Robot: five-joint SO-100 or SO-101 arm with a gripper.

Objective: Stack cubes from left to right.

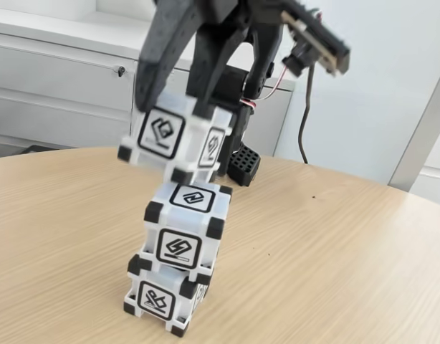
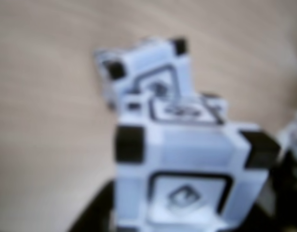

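Two white cubes with black corners stand stacked on the wooden table in the fixed view: the bottom cube (image 1: 159, 301) and the middle cube (image 1: 184, 233), set slightly askew on it. A third cube (image 1: 170, 136) hangs tilted just above the stack, a little to the left, with my black gripper (image 1: 178, 107) shut on it from above. Its lowest corner is close to the middle cube's top; contact cannot be told. In the blurred wrist view the held cube (image 2: 187, 169) is in front, a dark finger (image 2: 93, 217) beside it, and the stacked cubes (image 2: 148, 72) lie below.
The arm's black base (image 1: 243, 165) stands behind the stack, with a dark cable (image 1: 304, 129) hanging at the right. White cabinets (image 1: 55, 72) line the back wall. The table's curved edge (image 1: 392, 188) runs along the back.
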